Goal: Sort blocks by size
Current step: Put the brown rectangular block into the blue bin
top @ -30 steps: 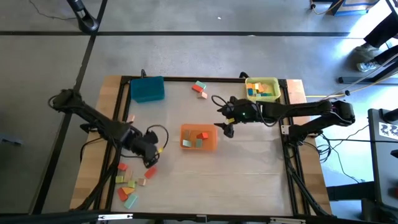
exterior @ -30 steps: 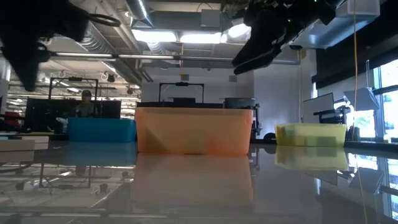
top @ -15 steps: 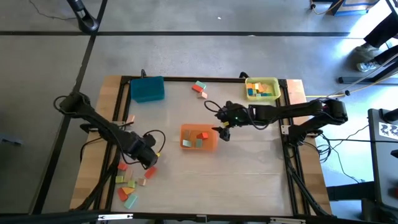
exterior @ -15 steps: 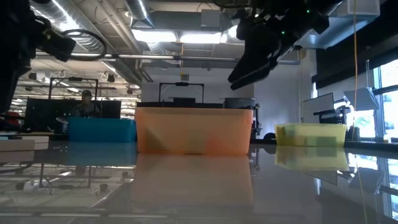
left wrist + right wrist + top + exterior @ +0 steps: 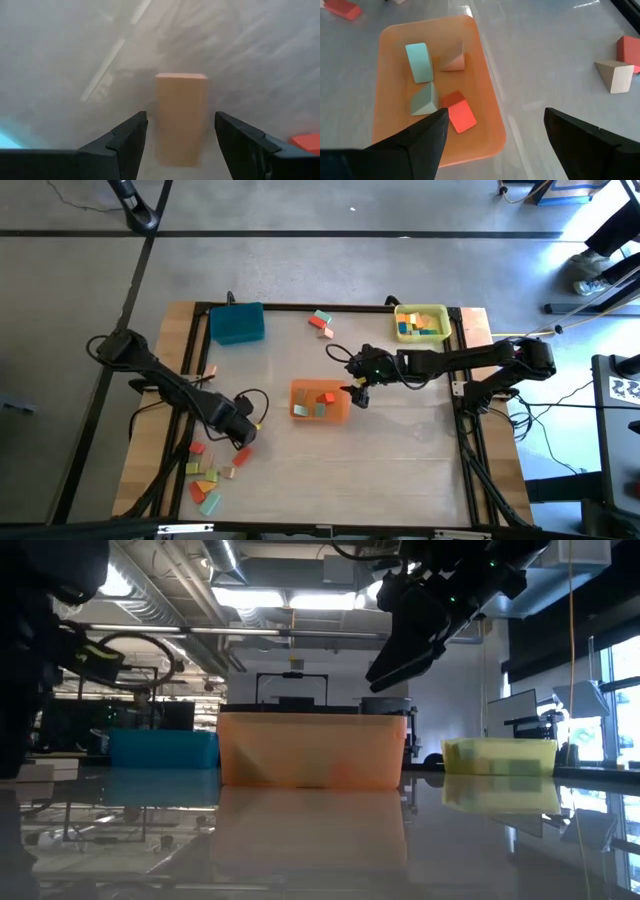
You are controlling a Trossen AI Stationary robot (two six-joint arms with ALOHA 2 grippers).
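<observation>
We are lining our left gripper (image 5: 180, 137), jaws spread and empty, over a tan block (image 5: 180, 117) among the loose blocks (image 5: 207, 477); closing comes next. Our right gripper (image 5: 495, 135), wide and empty, is hovering beside the orange tray (image 5: 343, 413).

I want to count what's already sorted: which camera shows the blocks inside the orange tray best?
The right wrist view: it looks down into the orange tray and shows four blocks, light blue, tan, pale green and red. The high view shows the tray with small blurred blocks. The low view shows only its wall. The left wrist view misses it.
</observation>
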